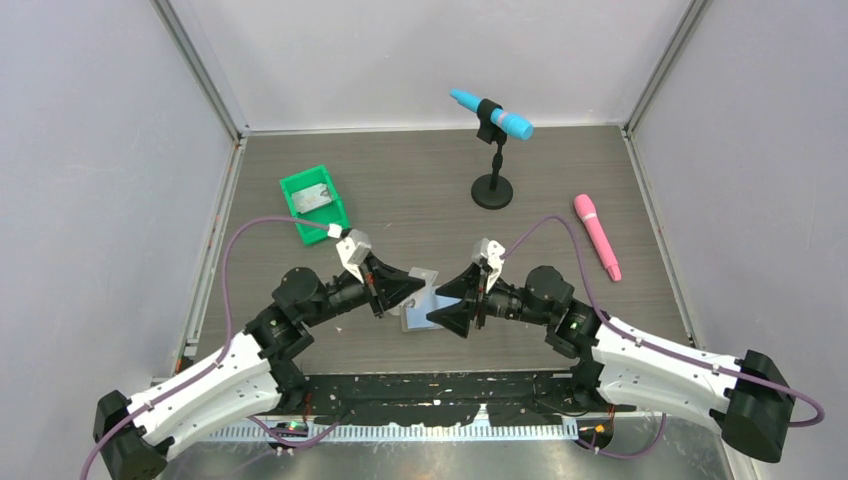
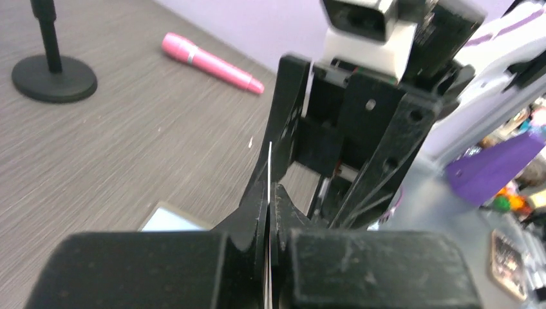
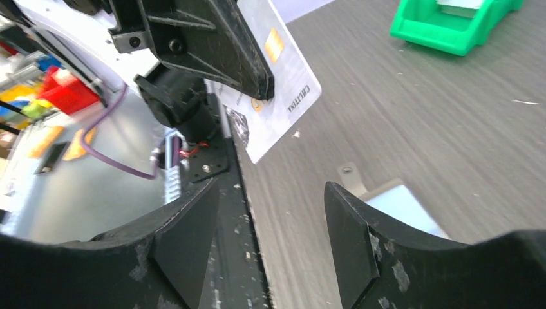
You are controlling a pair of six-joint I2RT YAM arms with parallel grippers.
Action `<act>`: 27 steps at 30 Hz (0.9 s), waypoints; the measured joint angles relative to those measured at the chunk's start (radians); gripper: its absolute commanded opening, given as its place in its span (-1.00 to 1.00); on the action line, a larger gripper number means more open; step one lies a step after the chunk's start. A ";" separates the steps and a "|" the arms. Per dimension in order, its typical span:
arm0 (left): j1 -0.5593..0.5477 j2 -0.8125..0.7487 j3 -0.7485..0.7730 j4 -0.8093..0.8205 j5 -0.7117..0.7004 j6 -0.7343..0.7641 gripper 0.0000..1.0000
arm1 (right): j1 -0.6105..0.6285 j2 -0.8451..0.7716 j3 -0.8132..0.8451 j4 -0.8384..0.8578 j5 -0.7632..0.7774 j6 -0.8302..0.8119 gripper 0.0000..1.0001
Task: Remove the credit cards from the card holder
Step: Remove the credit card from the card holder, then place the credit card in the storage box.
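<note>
Top external: shows the card holder (image 1: 417, 314) lying flat on the tabletop (image 1: 400, 190), pale blue face up, low between the two wrists. Puts the left jaws just left of it, closed on a credit card (image 1: 425, 276) that stands above the holder, clear of it. Puts the right jaws just right of it, spread apart and gripping nothing. Takes in a green bin (image 1: 292, 190) farther back on the left with a flat grey piece (image 1: 312, 197) inside, a blue microphone (image 1: 492, 113) on a black stand (image 1: 492, 190) toward the back, and a pink microphone (image 1: 597, 235) lying at the right.

Left wrist: looks along the left jaws, pressed tight together, with the credit card (image 2: 269, 168) edge-on as a thin white line between them. Picks up a pale blue corner of the card holder (image 2: 169, 220) on the tabletop at lower left, and the right jaws close ahead.

Right wrist: looks out between the right jaws, wide apart, nothing between them. Shows the credit card (image 3: 286, 90) raised off the tabletop, pinched at its upper part by the left jaws, chip and print visible. Places the card holder (image 3: 402, 203) on the tabletop just past the right-hand finger, with its small grey tab (image 3: 348, 171) at the far edge.
</note>
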 measured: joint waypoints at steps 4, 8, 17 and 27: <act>0.000 0.002 -0.057 0.191 -0.029 -0.124 -1.00 | -0.016 0.050 -0.002 0.096 -0.060 0.111 0.33; 0.000 0.015 -0.063 0.321 -0.030 -0.198 -1.00 | -0.027 0.075 -0.009 0.219 -0.103 0.206 0.31; 0.000 0.058 -0.121 0.526 -0.037 -0.290 -1.00 | -0.034 0.120 -0.016 0.391 -0.137 0.318 -0.01; -0.002 0.058 -0.165 0.592 -0.062 -0.323 -0.12 | -0.063 0.142 -0.021 0.455 -0.180 0.356 -0.89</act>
